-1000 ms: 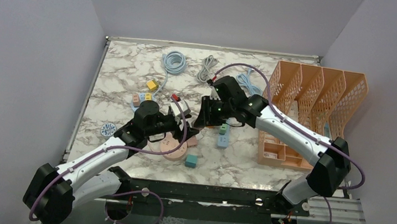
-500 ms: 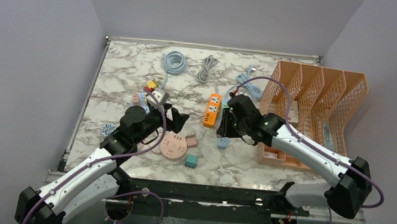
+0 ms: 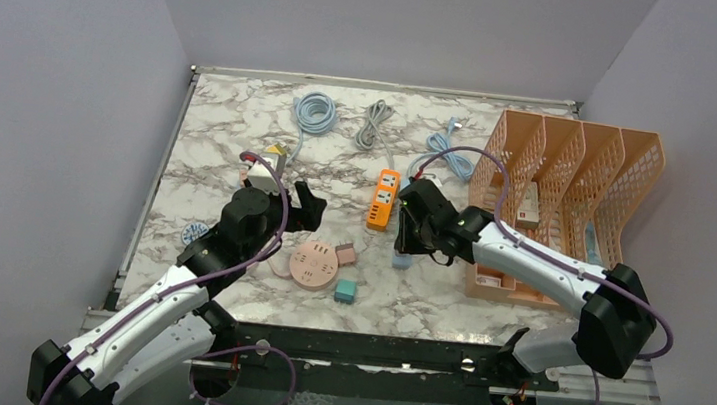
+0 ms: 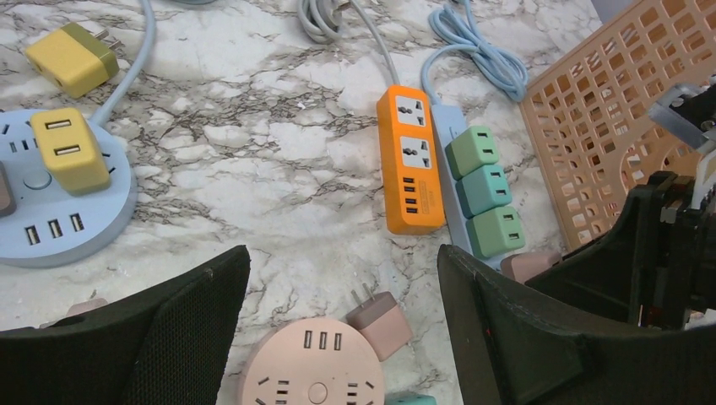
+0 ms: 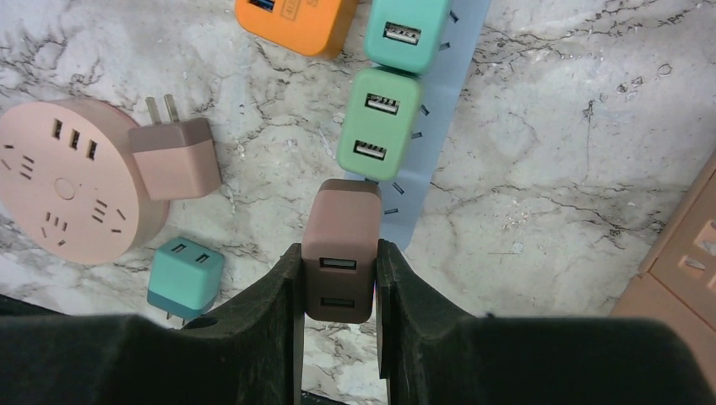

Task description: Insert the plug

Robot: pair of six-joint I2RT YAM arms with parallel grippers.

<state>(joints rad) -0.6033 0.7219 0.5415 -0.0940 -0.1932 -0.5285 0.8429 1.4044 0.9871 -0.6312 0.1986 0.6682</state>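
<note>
My right gripper [image 5: 338, 283] is shut on a brown-pink USB plug [image 5: 341, 245]. It holds the plug at the near end of the light blue power strip [image 5: 435, 156], right in front of two green plugs [image 5: 380, 126] and a teal one in that strip. I cannot tell if its prongs are seated. In the top view the right gripper [image 3: 407, 233] sits beside the orange power strip [image 3: 384, 197]. My left gripper [image 4: 342, 295] is open and empty above a loose pink plug [image 4: 382, 323] and the round pink power strip [image 4: 308, 367].
A teal plug [image 5: 186, 277] lies near the round pink strip. A round blue strip [image 4: 51, 211] with a yellow plug [image 4: 69, 148] is at the left. The orange file rack [image 3: 577, 185] stands at the right. Coiled cables [image 3: 316, 111] lie at the back.
Both arms have drawn apart. The right gripper moved right and nearer, uncovering the orange strip and coming to the blue strip's end. The left gripper moved back to the left.
</note>
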